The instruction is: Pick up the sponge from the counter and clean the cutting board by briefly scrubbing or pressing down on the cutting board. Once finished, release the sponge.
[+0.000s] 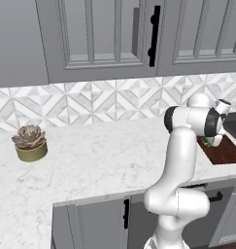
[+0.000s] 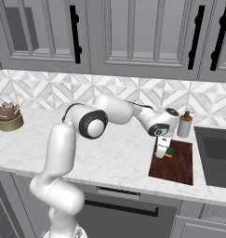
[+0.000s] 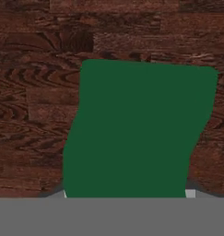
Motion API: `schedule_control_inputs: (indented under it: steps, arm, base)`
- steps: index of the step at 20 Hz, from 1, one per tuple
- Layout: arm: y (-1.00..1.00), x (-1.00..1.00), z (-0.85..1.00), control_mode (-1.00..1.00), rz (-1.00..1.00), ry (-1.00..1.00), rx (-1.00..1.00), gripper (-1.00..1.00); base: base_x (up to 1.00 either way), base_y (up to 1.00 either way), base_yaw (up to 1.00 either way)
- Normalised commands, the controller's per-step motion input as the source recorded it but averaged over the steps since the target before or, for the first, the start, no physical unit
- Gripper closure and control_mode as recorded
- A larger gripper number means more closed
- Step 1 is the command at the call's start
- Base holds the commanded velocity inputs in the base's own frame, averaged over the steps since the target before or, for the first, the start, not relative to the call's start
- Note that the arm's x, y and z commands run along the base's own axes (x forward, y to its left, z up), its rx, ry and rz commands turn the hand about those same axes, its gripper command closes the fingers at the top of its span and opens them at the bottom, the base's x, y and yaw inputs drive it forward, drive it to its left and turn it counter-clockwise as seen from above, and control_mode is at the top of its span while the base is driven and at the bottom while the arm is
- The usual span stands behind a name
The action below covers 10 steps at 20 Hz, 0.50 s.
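The dark reddish-brown cutting board (image 2: 177,165) lies on the white marble counter (image 2: 109,153) just left of the sink. My gripper (image 2: 162,152) reaches down to the board's far left corner, shut on the sponge (image 2: 169,153), whose green top and yellow underside peek out beside the fingers. In the hand view the sponge's green face (image 3: 136,129) sits close to the camera over the wood grain of the board (image 3: 35,92) and hides the fingertips. From the left base view the sponge (image 1: 205,143) and the board (image 1: 227,153) show partly behind my forearm.
A soap bottle (image 2: 184,124) stands right behind the board. The dark sink (image 2: 217,155) lies to the board's right. A potted succulent (image 1: 30,142) sits far left on the counter. Upper cabinets with black handles (image 2: 76,35) hang above the tiled backsplash.
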Motion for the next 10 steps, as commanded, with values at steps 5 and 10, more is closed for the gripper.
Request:
schedule_control_inputs:
  steps: [5,10]
  arm:
    - [0.15,-0.76,-0.76,-1.0,0.07,-0.2,-0.15,1.0]
    - [-0.24,-0.04,-0.15,-1.0,-0.02,-0.05,-0.02,1.0]
  base:
    - [0.0,0.0,0.0]
    - [0.0,0.0,0.0]
